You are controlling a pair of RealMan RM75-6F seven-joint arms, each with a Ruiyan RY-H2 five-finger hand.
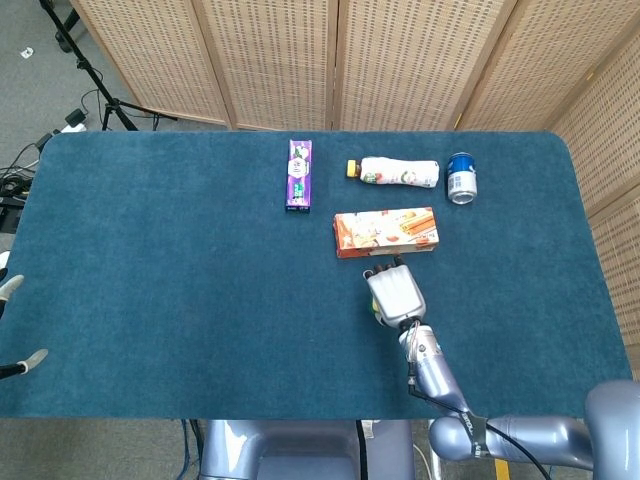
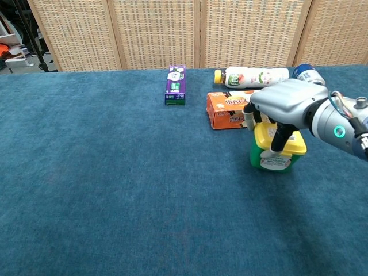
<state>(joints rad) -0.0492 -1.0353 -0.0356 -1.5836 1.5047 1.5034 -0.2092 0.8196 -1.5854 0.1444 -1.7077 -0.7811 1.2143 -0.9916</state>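
A green tub with a yellow lid (image 2: 275,159) stands on the blue table (image 1: 150,260), just in front of an orange snack box (image 2: 229,110). My right hand (image 2: 286,103) comes down on the tub from above and grips it, with fingers down its near and far sides. In the head view the right hand (image 1: 397,293) covers the tub, leaving only a yellow sliver of the tub (image 1: 374,309). At the far left edge only the fingertips of my left hand (image 1: 22,364) show, spread apart and holding nothing.
Behind the orange snack box (image 1: 386,231) lie a white bottle (image 1: 398,172) on its side and a blue can (image 1: 461,177). A purple box (image 1: 299,174) lies further left. Wicker screens stand behind the table, and a stand and cables sit on the floor at the upper left.
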